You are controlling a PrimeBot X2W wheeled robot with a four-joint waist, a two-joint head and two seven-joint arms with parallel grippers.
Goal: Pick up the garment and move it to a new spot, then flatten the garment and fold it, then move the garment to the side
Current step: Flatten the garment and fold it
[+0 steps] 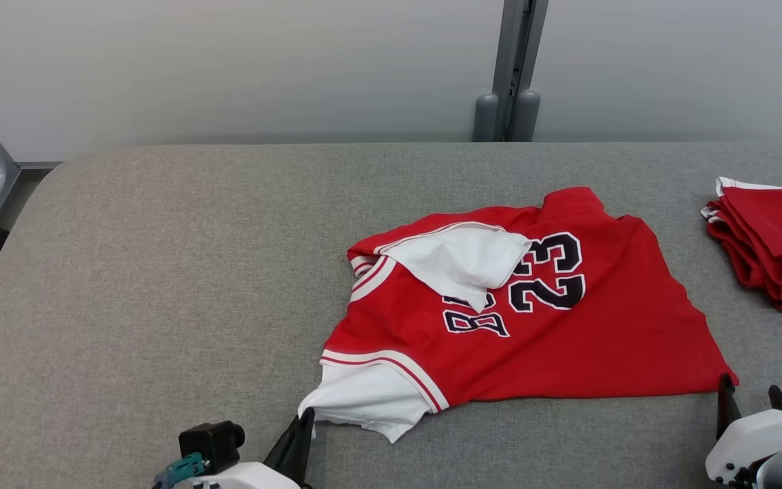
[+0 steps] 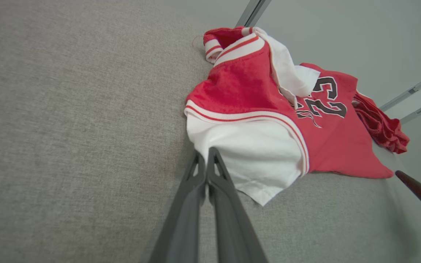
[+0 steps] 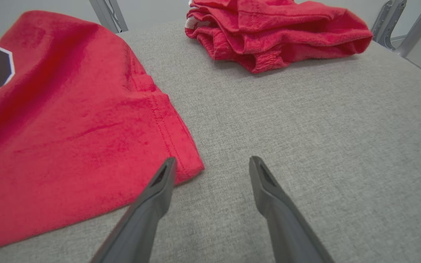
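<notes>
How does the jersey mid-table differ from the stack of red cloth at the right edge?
The jersey lies spread out, showing the number 23 and white sleeves; the red stack is folded in layers with no print showing. The jersey covers far more table than the compact red stack. Both are red with white trim and rest on the grey table.
</notes>
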